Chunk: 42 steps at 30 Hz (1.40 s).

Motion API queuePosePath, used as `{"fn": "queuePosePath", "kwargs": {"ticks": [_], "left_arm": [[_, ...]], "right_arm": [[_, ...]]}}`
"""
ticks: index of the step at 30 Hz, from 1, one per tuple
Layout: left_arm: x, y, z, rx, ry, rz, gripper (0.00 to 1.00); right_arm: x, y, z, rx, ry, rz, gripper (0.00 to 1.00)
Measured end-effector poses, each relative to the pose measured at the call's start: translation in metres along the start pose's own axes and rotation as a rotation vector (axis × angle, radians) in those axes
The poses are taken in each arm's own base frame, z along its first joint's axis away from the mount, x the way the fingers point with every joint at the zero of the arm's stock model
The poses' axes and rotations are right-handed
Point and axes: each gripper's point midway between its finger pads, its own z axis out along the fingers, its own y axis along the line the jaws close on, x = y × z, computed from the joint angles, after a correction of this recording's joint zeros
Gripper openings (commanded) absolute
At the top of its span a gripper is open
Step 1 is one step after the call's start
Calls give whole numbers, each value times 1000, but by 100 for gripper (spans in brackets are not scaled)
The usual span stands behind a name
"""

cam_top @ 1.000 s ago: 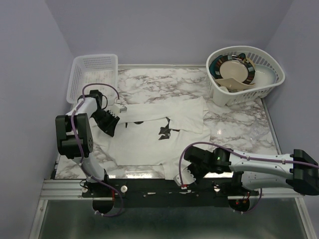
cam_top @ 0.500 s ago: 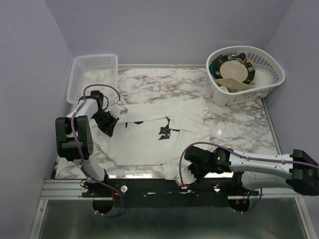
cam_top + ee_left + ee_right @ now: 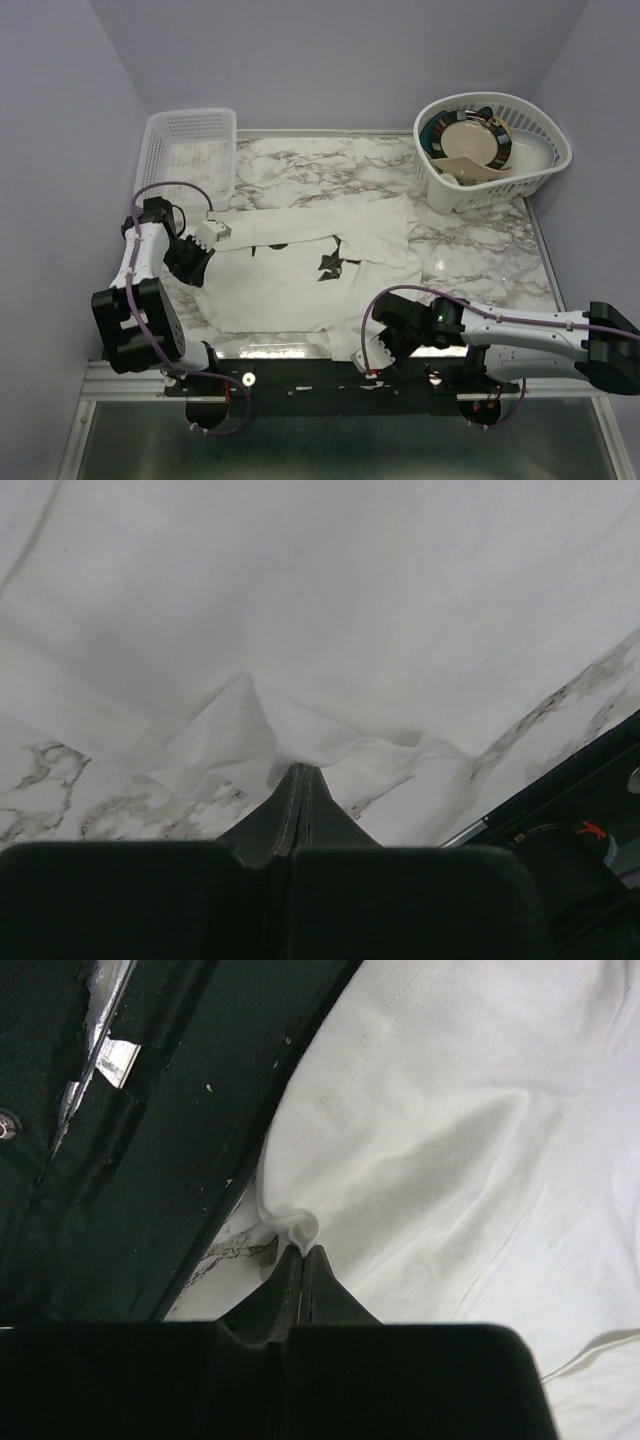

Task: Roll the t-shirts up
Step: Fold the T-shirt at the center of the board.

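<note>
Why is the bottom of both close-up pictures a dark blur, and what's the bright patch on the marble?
Left wrist view: the blur is the left hand, too near to focus; the t-shirt beyond looks sharper. Right wrist view: likewise the right hand. Top view: glare on the table, right of the t-shirt, likely reflected light.

The left arm [image 3: 135, 255] and right arm [image 3: 520, 345] have white links, boxy black joints and looping purple cables [image 3: 170, 188], 1 green light [image 3: 438, 318] on the right, and dark tapered left gripper [image 3: 300, 772] and right gripper [image 3: 300, 1252].
</note>
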Motion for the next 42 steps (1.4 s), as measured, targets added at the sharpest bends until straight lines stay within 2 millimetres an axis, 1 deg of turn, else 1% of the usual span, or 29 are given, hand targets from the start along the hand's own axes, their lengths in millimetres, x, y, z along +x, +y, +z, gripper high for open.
{"fn": "queuePosePath", "kwargs": {"ticks": [3, 5, 7, 8, 12, 14, 16, 19, 20, 21, 23, 24, 27, 34, 38, 42], "left_arm": [[16, -7, 4, 21, 16, -26, 7], [23, -10, 6, 30, 22, -40, 7], [25, -10, 7, 33, 21, -48, 7], [23, -10, 7, 34, 13, -47, 7], [11, -6, 6, 31, -38, -50, 1], [0, 0, 4, 29, -65, -53, 0], [-13, 10, 2, 29, -94, -54, 0], [-26, 21, 4, 38, -117, -66, 0], [-27, 22, 4, 39, -118, -70, 1], [-29, 25, 5, 41, -122, -73, 11], [-31, 28, 7, 46, -126, -82, 18], [-32, 29, 8, 45, -130, -90, 25], [-34, 31, 10, 40, -136, -100, 32], [-43, 36, 15, 35, -145, -99, 36], [-59, 38, 26, 66, -130, -46, 39], [-70, 27, 44, 146, -82, 51, 41]], "right_arm": [[-1, -1, 0, 4, -3, -1, 1], [-1, -2, 0, 8, -5, -2, 1], [-2, -3, 0, 11, -7, -2, 1], [-2, -3, 0, 13, -9, -3, 1], [-3, -5, 0, 18, -12, -3, 1], [-3, -5, 0, 20, -13, -3, 1], [-3, -5, 0, 20, -14, -4, 1], [-2, -5, 1, 20, -12, -2, 1], [-2, -5, 1, 19, -12, -2, 1], [-2, -4, 1, 18, -11, -1, 1], [-1, -4, 1, 19, -9, 3, 1], [-1, -5, 1, 21, -10, 4, 1], [0, -5, 2, 22, -10, 5, 1], [1, -7, 3, 25, -8, 15, 1], [4, -6, 6, 16, 1, 24, 1], [6, -6, 7, 11, 7, 31, 1]]}}
